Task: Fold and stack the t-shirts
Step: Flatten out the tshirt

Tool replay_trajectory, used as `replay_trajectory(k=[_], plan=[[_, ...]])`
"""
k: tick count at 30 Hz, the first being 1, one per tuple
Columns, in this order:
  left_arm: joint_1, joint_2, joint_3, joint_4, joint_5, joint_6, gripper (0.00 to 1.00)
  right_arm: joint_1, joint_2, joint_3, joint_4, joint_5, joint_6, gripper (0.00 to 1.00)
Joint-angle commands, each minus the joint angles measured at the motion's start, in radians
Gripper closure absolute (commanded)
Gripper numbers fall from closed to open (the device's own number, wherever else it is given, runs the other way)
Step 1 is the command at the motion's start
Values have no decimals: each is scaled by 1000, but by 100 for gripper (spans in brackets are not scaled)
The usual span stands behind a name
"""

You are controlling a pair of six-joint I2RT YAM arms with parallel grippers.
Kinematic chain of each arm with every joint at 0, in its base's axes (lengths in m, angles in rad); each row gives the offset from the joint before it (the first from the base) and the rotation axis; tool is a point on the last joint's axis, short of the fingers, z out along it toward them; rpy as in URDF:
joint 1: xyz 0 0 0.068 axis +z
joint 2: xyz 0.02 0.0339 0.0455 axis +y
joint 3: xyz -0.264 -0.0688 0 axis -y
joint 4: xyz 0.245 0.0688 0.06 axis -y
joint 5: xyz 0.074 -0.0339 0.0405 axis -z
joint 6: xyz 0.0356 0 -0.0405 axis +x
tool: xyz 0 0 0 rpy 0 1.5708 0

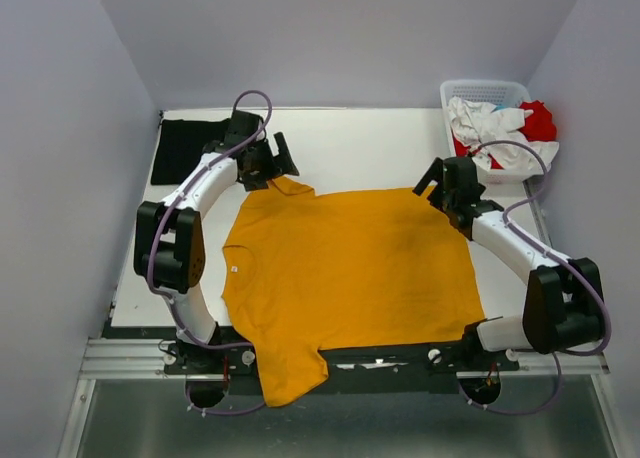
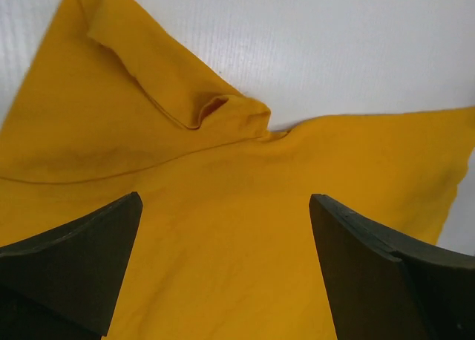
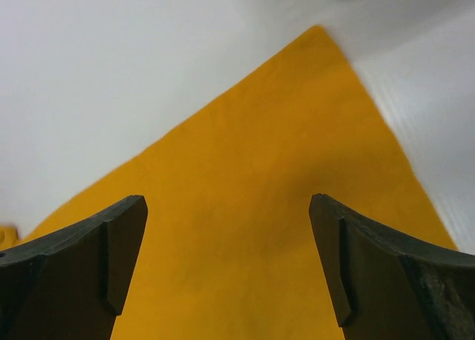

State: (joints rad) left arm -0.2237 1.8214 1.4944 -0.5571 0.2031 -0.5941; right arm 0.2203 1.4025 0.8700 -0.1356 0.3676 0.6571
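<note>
My left hand (image 2: pixel 226 206) hangs over the far left sleeve of the mustard t-shirt (image 1: pixel 350 268), its two fingers spread wide with nothing between them but the cloth below. That sleeve is rumpled: its cuff is folded back on itself in a small ridge just ahead of my fingertips. My right hand (image 3: pixel 228 206) is parted just as wide and grips nothing; it sits over the far right corner of the same shirt, where the hem runs to a point against the white tabletop (image 1: pixel 380 148). Both hands' fingertips hover well above the fabric without touching it. The shirt itself lies spread flat across the middle of the tabletop, neck toward my left and hem toward my right, and its near sleeve droops over the near edge between my two bases. A black t-shirt (image 1: pixel 185 150) lies as a flat dark rectangle in the far left corner, just beyond my left hand and apart from the mustard one. In the far right corner stands a white lattice basket (image 1: pixel 485 86), with a white t-shirt (image 1: pixel 478 123) bunched up inside it and a red t-shirt (image 1: pixel 540 123) spilling over its right rim.
</note>
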Motion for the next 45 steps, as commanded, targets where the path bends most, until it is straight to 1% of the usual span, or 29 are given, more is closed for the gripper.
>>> replay_trajectory(k=[1,3,5,9,12,17,21,23,24,27,29,30,31,33,34,37,38,39,41,44,45], plan=[[-8,-39,-183,248,173,-164,2,-5,-21,-116,177,-316,-51,0],[-8,-15,-200,278,144,-210,1,-4,-13,-140,221,-360,-52,0],[-8,25,-177,277,115,-237,1,-4,8,-145,240,-403,-48,0],[-8,103,-144,289,124,-285,1,-3,59,-141,242,-410,-39,0],[-8,130,-134,330,130,-308,1,-4,86,-136,246,-417,-37,0],[-8,174,-89,338,103,-339,1,-5,108,-129,246,-399,-37,0],[-9,254,-7,329,122,-369,1,-4,112,-124,236,-381,-41,0],[-12,303,64,318,126,-384,2,-4,105,-120,221,-371,-40,0],[-13,329,98,306,131,-391,1,-4,102,-120,217,-337,-42,0],[-16,392,196,297,156,-408,1,-4,95,-117,211,-325,-45,0],[-16,427,259,288,160,-407,2,-3,94,-110,229,-366,-102,1],[-16,446,294,275,160,-400,2,-3,94,-105,237,-413,-124,2],[-16,466,351,241,166,-386,1,0,93,-100,253,-438,-160,2],[-14,483,439,172,157,-351,1,29,83,-88,304,-501,-284,2],[-14,474,453,159,153,-335,1,64,82,-75,326,-513,-361,2],[-13,371,407,160,123,-293,1,219,126,-19,397,-512,-660,2],[-13,327,361,160,107,-275,2,240,157,16,410,-565,-754,2],[-10,267,318,159,90,-261,1,247,204,57,430,-648,-805,2],[-1,145,171,159,43,-236,1,249,303,164,434,-793,-872,2],[21,-40,-121,223,4,-236,1,253,453,308,424,-1014,-999,2],[29,-78,-214,240,-6,-244,2,256,494,356,423,-1052,-1020,2]])
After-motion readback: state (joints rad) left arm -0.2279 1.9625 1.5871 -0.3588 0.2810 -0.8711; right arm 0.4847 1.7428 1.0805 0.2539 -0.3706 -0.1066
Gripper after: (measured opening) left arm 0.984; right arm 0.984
